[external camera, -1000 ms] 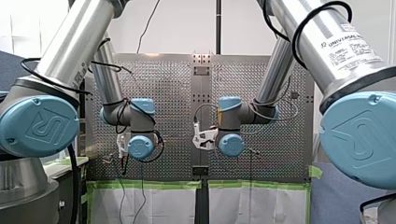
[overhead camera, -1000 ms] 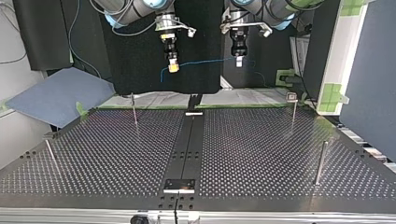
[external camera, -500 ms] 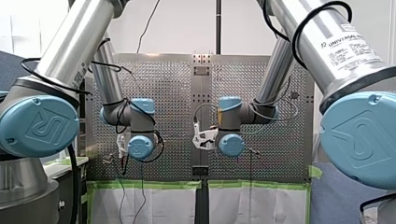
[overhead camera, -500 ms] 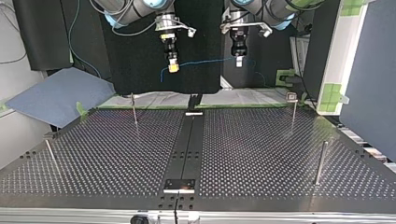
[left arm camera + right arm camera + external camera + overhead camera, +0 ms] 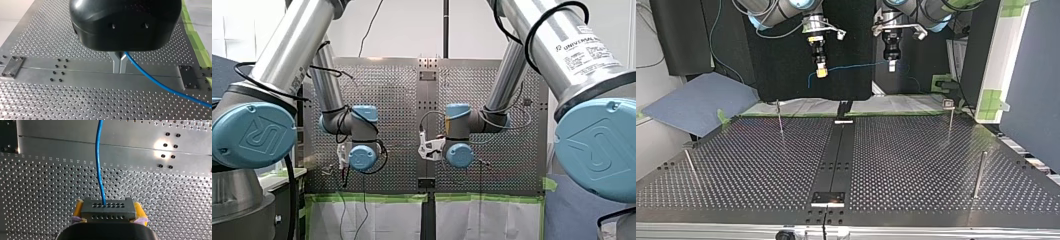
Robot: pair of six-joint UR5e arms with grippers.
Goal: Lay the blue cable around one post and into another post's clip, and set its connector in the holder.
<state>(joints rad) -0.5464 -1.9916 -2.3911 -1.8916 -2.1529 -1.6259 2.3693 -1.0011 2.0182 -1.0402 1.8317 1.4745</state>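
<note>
In the top view both grippers hang high above the table's far edge. My right gripper point(image 5: 821, 73), at that view's left, has yellow pads and is shut on the dark grey connector point(image 5: 107, 209). The blue cable point(image 5: 98, 157) leaves the connector's face and runs ahead over the table. It spans point(image 5: 856, 65) across to my left gripper point(image 5: 891, 65), at the view's right. That gripper's metal fingers point(image 5: 117, 60) are shut on the blue cable point(image 5: 155, 80), which trails off to one side. The front view hides both grippers behind the wrists.
Thin posts stand on the perforated table point(image 5: 761, 165): one point(image 5: 779, 116) at the far left, one with a clip head point(image 5: 949, 106) at the far right, another point(image 5: 978, 173) at the near right, another point(image 5: 689, 162) at the near left. A small plate point(image 5: 828, 198) sits on the centre rail.
</note>
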